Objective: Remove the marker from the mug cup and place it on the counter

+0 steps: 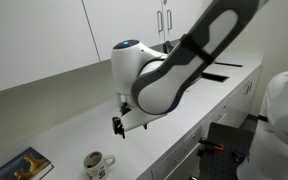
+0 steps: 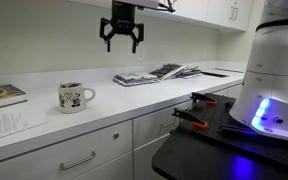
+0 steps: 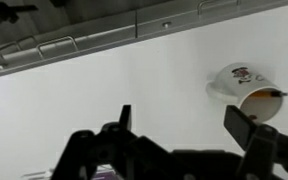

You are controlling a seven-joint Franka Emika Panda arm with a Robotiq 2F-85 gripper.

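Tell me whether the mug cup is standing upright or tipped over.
Upright: the mug cup stands on its base on the counter, opening facing up.

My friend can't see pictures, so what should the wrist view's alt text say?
The robot's dark fingers hang open and empty over the white counter. A small white mug cup with dark markings and a brownish inside sits on it near the picture's right edge.

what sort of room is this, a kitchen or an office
Probably a kitchenette or office break room: a long plain white worktop runs over white drawer fronts, white wall cabinets hang above, and a small white mug with dark markings stands on the worktop.
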